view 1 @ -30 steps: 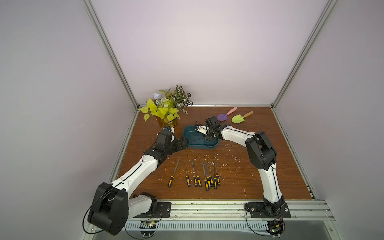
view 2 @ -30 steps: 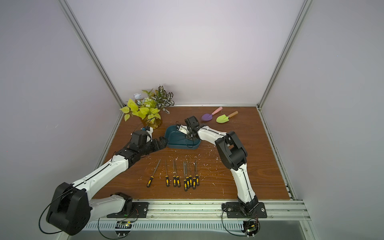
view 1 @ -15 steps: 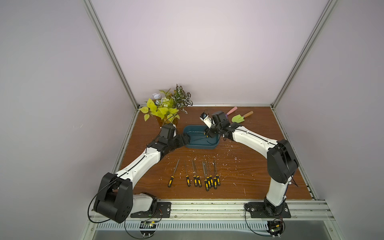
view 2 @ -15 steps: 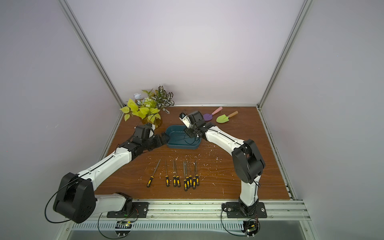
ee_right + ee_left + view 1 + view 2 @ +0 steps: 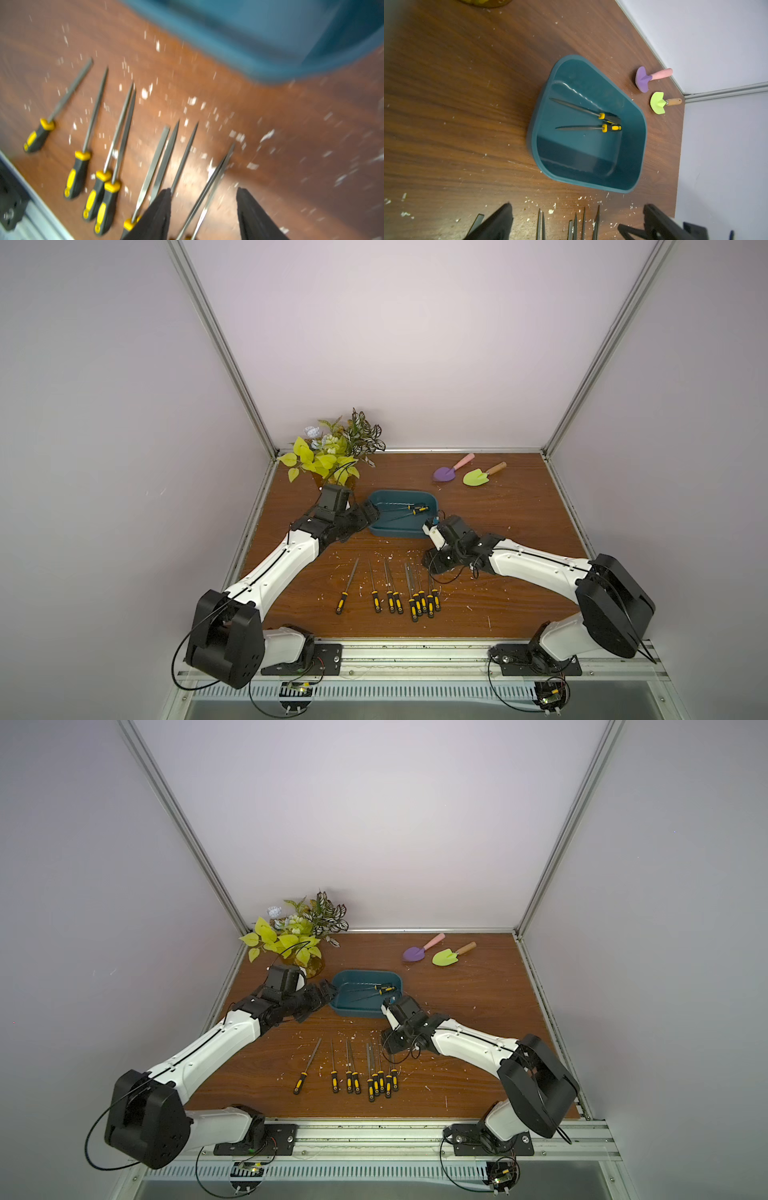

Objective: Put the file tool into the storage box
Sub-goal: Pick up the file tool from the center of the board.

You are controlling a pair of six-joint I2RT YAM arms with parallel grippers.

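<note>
Three walls (image 5: 395, 344), littered tabletop (image 5: 519, 506), storage box (image 5: 395, 531)

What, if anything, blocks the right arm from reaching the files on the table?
Probably nothing, so likely yes: the right gripper hangs open over the files, its jaws either side of two blades. The files lie uncovered on the table, apart from the box.

Right wrist view blurred, storage box (image 5: 259, 41) cropped, files (image 5: 212, 182) partly behind right pincer (image 5: 203, 189)
</note>
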